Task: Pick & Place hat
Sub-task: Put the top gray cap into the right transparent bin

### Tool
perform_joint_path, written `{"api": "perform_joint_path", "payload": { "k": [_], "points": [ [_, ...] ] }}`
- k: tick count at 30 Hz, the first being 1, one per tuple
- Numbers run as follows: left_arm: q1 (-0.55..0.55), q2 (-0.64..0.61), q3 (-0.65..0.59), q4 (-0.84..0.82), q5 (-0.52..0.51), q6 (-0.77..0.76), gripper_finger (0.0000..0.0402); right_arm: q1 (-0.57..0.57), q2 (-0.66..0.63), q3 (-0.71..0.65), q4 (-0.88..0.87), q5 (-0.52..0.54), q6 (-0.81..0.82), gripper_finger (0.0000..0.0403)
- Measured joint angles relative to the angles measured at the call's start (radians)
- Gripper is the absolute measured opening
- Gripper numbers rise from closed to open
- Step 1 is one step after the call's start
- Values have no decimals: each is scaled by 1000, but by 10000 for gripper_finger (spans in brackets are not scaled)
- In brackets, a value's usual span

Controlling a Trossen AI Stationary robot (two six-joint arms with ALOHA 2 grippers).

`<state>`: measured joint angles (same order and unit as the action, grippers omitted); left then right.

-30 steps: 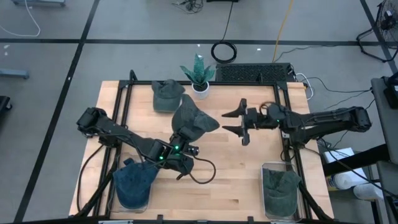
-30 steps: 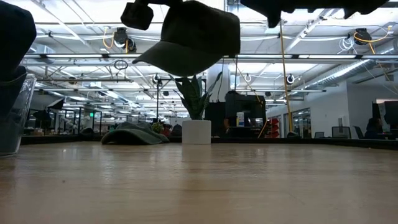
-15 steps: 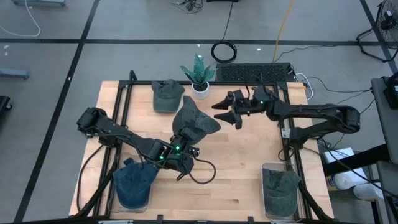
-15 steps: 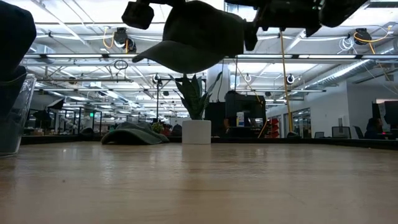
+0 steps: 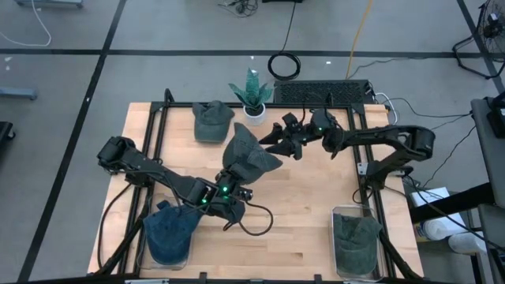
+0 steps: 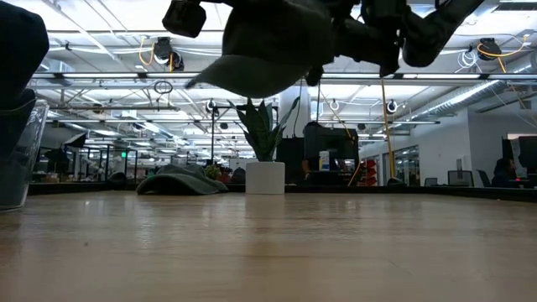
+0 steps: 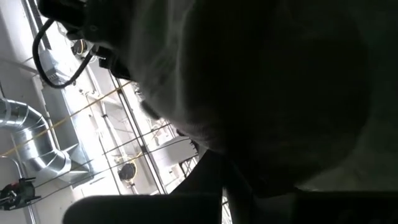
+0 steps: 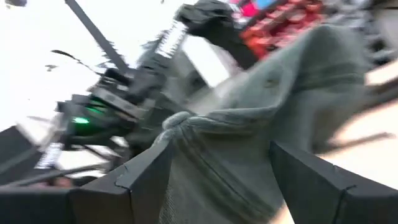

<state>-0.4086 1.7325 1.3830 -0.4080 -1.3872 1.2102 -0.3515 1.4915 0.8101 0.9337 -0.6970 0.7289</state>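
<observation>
From above, the left pincer (image 5: 227, 180) is clenched on a grey-green hat (image 5: 246, 154) held up over the middle of the wooden bench (image 5: 308, 213), while the right pincer (image 5: 276, 142) stands released with its fingers at the hat's edge; a second hat (image 5: 211, 120) lies near a potted plant (image 5: 252, 95) at the far edge, and two clear bins (image 5: 357, 244) at the near corners each hold a hat. In the low view the held hat (image 6: 264, 46) hangs well clear of the bench top (image 6: 268, 252). The left wrist view is filled by dark hat cloth (image 7: 261, 93), the right wrist view shows the hat (image 8: 249, 130) between its spread fingers (image 8: 323, 186), and no writing can be read anywhere.
</observation>
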Motion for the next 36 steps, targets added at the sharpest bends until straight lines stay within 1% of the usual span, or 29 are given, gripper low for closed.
{"api": "perform_joint_path", "payload": {
  "k": [3, 5, 9, 15, 19, 21, 24, 30, 33, 36],
  "points": [
    [2, 0, 0, 0, 0, 0, 1, 2, 34, 0, 101, -47, 66, 263],
    [3, 0, 0, 0, 0, -1, 1, 6, 42, 0, 109, -66, 73, 263],
    [3, 0, 0, 0, 0, -8, 1, 25, 41, 0, 119, -69, 66, 263],
    [3, 0, 0, 0, 0, -11, 1, 58, 40, 0, 223, -143, 104, 263],
    [7, 0, 0, 0, 0, -11, 1, 89, 40, 1, 235, -143, 105, 263],
    [9, 0, 0, 0, 0, -10, 1, 98, 40, 11, 194, -142, 98, 263],
    [10, 0, 0, 0, 0, -8, 1, 107, 40, 44, 60, -132, 52, 263],
    [11, 0, 0, 0, 0, -12, 1, 122, 41, 131, -172, 12, -44, 263],
    [11, 0, 0, 0, -1, -15, 1, 124, 41, 163, -233, 15, -58, 262],
    [10, -1, 0, 0, 0, -16, 1, 131, 40, 173, -246, 15, -52, 252]
  ]
}}
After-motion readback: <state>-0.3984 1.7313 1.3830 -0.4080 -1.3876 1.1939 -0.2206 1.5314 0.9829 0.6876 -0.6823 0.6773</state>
